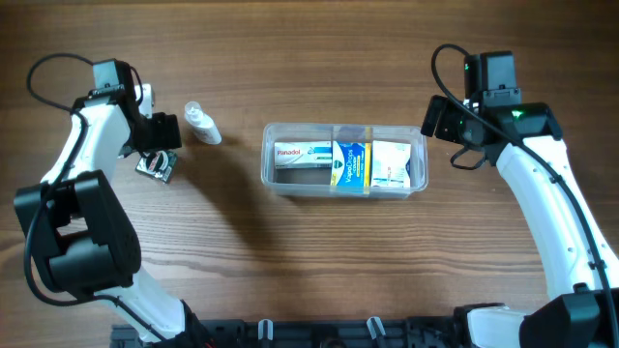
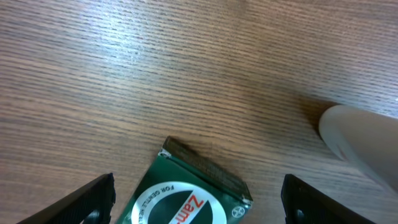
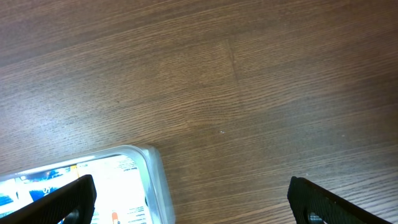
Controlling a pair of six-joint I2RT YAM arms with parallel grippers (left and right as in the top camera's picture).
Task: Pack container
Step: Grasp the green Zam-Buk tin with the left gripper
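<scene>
So the container (image 1: 267, 155), a clear see-through plastic rectangular tub with rounded corners and a rim, sits mid-way across the brown wood-grain table (image 1: 319, 261); three cartons lie side by side inside it: a red-and-white Panadol box (image 1: 301, 155) at the end nearest the left arm, a blue-and-yellow box (image 1: 350, 162) in the middle, a white box (image 1: 392, 162) at the far end; it looks filled across, though I can't tell how much room is left on top.

Just beyond the container's right-arm end hangs the right gripper (image 1: 437, 121); its fingers (image 3: 62, 202) are spread wide with nothing between them, only the tub's corner showing in the wrist view.

Well off the container's other end stands a small white plastic bottle (image 1: 203, 124); further out than that, a small dark-green square box with a round white label (image 2: 186, 199); the left gripper (image 1: 155, 145) hovers right over it, fingers (image 2: 87, 202) spread either side and, as far as I can see, not touching it.

My read: the step in hand is picking up the green box; the next move calls for lowering and closing squarely on its sides (it lies a bit skewed to the fingers, so a wrist turn might help), then carrying it past the bottle to the tub without knocking that over.
</scene>
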